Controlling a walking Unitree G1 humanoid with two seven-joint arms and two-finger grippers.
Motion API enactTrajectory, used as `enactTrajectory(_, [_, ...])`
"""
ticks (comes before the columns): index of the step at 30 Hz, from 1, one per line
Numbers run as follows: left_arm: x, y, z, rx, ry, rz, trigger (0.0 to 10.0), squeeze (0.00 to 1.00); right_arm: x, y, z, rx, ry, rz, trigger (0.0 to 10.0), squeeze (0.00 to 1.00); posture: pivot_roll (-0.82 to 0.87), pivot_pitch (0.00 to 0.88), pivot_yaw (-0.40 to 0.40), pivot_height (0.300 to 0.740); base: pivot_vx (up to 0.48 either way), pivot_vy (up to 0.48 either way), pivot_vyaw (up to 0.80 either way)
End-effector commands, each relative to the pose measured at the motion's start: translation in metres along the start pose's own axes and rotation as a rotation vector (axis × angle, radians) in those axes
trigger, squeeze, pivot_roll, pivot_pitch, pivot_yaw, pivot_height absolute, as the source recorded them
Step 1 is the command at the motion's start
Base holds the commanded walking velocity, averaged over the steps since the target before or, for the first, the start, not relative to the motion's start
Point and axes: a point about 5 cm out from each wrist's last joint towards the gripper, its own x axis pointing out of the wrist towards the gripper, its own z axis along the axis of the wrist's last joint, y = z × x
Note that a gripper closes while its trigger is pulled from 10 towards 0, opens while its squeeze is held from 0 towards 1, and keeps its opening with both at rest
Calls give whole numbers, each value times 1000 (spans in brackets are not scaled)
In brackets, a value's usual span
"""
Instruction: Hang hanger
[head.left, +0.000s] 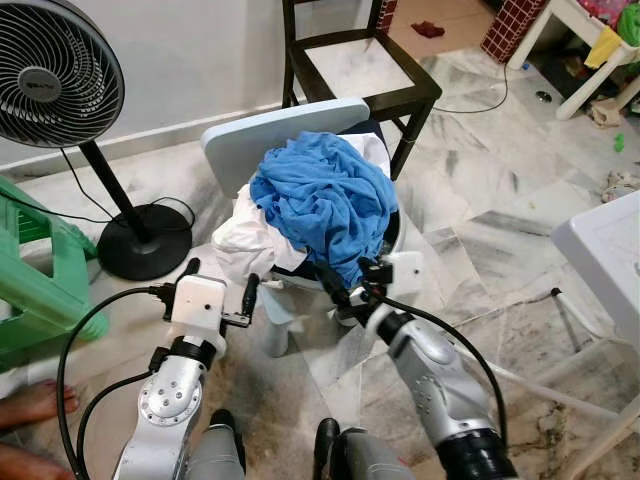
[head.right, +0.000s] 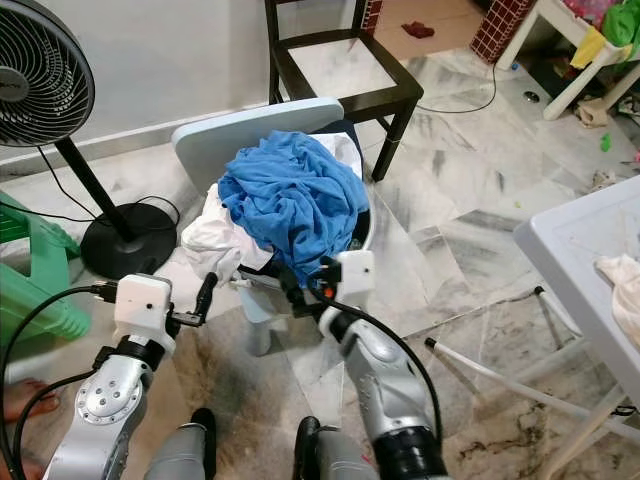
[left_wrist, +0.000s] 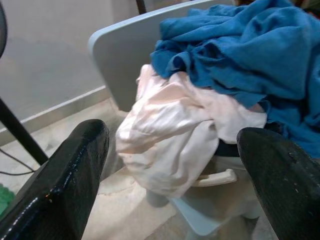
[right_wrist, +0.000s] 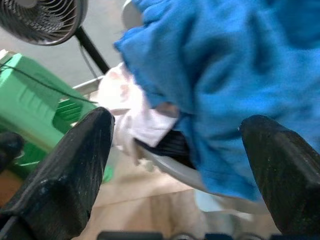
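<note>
Landmark: small grey plastic chair (head.left: 262, 135) heaped with a blue garment (head.left: 325, 200) over a white garment (head.left: 245, 243). Left gripper (head.left: 219, 280) spread wide, near the white garment. Right gripper (head.left: 345, 285) spread wide, just beside the blue garment's hanging edge. Hanger location cannot be determined.
</note>
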Motion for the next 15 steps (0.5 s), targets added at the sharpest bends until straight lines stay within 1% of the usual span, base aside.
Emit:
enactTrajectory(1, [-3, -5, 2, 5, 0, -17, 10000, 0, 4, 6, -7, -3, 20, 21, 10000, 0, 262, 330, -155, 740, 0, 0, 0])
enactTrajectory(4, [-3, 0, 3, 11, -5, 4, 10000, 0, 8, 11, -6, -19, -1, 21, 10000, 0, 272, 330, -158, 740, 0, 0, 0])
enactTrajectory(6, [-3, 2, 3, 14, -6, 15, 10000, 0, 10, 11, -4, -21, -15, 9, 10000, 0, 275, 329, -159, 740, 0, 0, 0])
enactTrajectory(7, [-4, 5, 3, 23, -10, 40, 10000, 0, 11, 7, -1, -52, -42, -29, 10000, 0, 280, 327, -164, 740, 0, 0, 0])
enactTrajectory(10, [-4, 7, 4, 22, -21, 54, 10000, 0, 11, 3, 4, -80, -68, -62, 10000, 0, 280, 325, -166, 740, 0, 0, 0])
enactTrajectory(11, [-4, 8, 6, 4, -35, 73, 10000, 0, 10, -4, 9, -93, -88, -84, 10000, 0, 281, 323, -168, 740, 0, 0, 0])
enactTrajectory(14, [-4, 8, 8, 2, -39, 88, 10000, 0, 1, -26, 24, -101, -143, -171, 10000, 0, 276, 320, -171, 740, 0, 0, 0])
enactTrajectory(15, [-6, 8, 7, 6, -36, 89, 10000, 0, -4, -36, 30, -123, -158, -212, 10000, 0, 272, 318, -172, 740, 0, 0, 0])
